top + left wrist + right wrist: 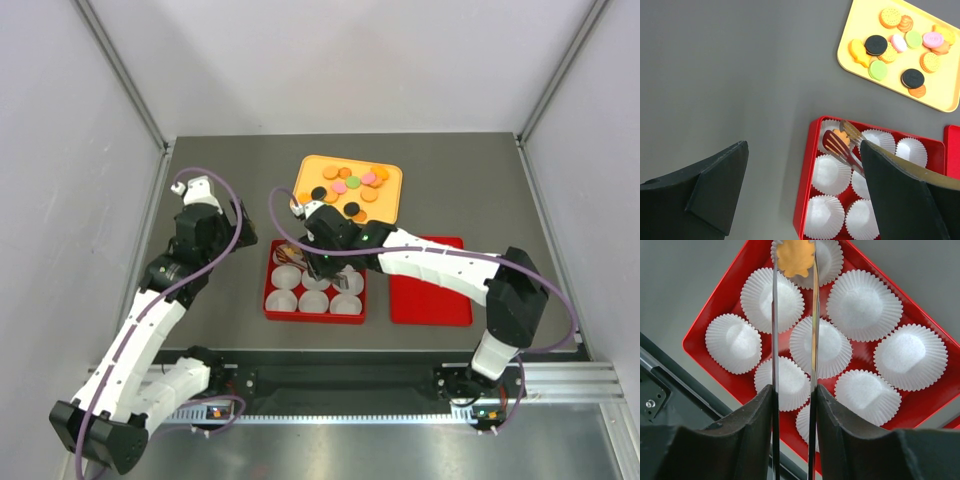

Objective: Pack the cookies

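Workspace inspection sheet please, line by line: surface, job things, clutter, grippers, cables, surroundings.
Surface: grey table, no spills seen.
Job's things: cookies loose on yellow tray; red box holds nine white paper cups; one orange cookie gripped in tongs over a corner cup; red lid lies beside the box.
Clutter: nothing seen.
Grippers: left gripper open, empty, above the table left of the box; right gripper partly open on tongs.
Cables: purple cables loop along both arms.
Surroundings: pale walls on three sides; metal rail at near edge.
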